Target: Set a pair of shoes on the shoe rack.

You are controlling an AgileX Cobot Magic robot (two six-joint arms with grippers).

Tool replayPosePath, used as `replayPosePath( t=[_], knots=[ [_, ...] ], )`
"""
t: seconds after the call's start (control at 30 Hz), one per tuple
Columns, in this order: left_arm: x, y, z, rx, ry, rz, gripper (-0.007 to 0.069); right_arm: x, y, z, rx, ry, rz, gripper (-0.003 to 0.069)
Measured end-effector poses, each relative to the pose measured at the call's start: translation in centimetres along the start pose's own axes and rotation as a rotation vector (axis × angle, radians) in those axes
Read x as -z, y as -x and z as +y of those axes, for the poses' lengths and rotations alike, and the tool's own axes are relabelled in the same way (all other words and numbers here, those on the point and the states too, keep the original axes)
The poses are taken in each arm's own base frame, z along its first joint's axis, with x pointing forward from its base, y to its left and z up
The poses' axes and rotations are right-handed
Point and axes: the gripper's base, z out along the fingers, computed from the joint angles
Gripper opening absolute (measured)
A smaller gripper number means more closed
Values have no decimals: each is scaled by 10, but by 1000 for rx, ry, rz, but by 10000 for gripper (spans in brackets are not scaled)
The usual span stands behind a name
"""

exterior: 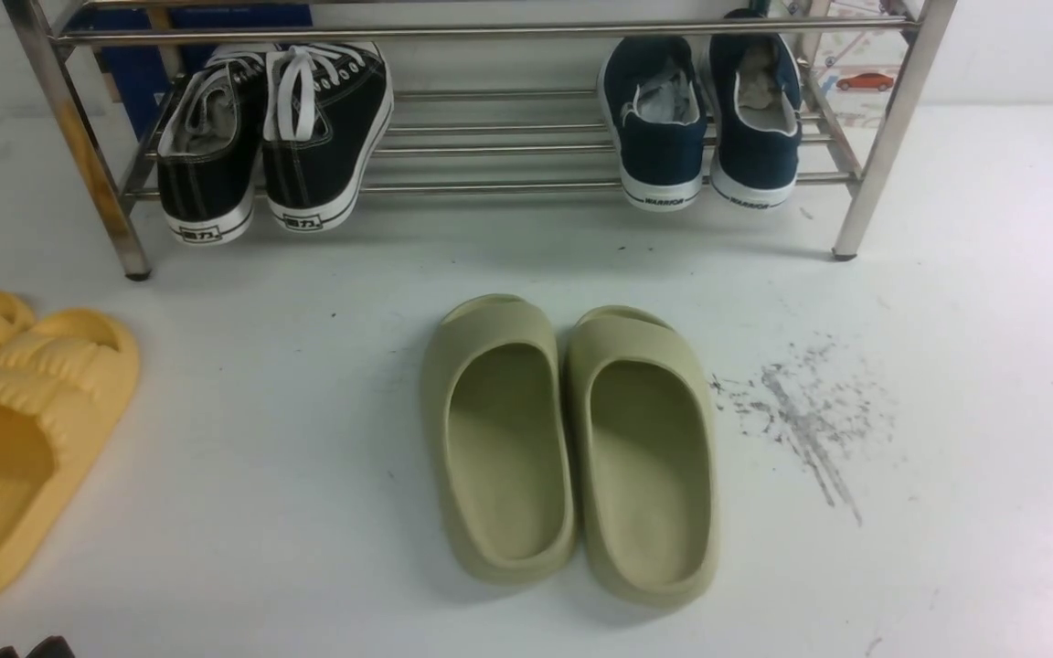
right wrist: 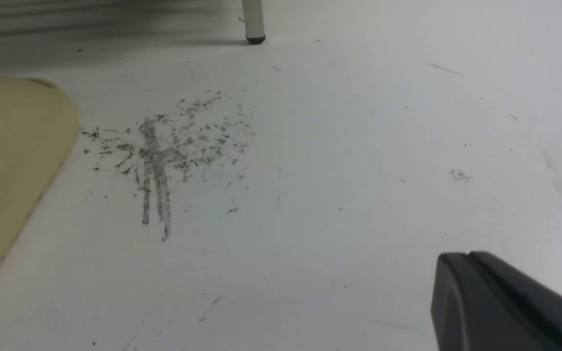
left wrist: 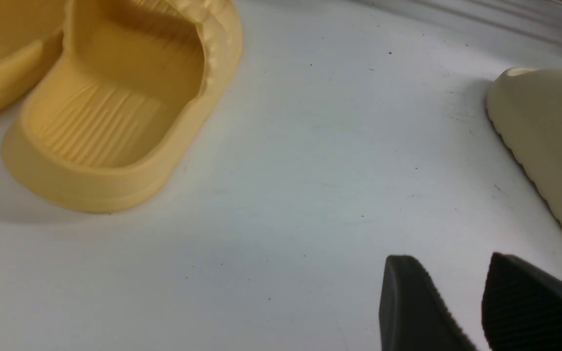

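- Since the pair of navy slip-on shoes [exterior: 702, 119] already rests on the far right of the shoe rack [exterior: 490, 137], on its lower shelf bars with heels toward the near side, the placing looks done, and the risks lie in what follows.
- Both heels overhang the front bar, so a knock to the rack or a passing arm could tip a shoe off onto the floor.
- Black lace-up sneakers [exterior: 275, 137] sit on the far left of the same shelf, also overhanging, and would be open to the same nudge.
- Olive-green slippers [exterior: 572, 448] lie side by side in the middle of the floor, and yellow slippers [exterior: 15, 429] at the near left; an arm sweeping low could shove either pair.
- Left gripper [left wrist: 461, 302] has its fingers parted with a clear gap, holding nothing, near the yellow slippers.
- Right gripper [right wrist: 471, 292] has its fingers pressed together, empty, above the bare floor by the grey scuff marks [right wrist: 164, 151].
- Readable writing: "WARRIOR" on each navy heel; the black sneakers' heel labels carry characters too small to read surely.
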Motion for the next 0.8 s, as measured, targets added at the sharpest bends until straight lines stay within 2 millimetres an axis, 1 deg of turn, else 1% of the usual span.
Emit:
replayPosePath(
  t=[0.8],
  knots=[
    [0, 0, 0, 0, 0, 0, 239, 0, 0, 0, -2, -2, 6, 5]
  ],
)
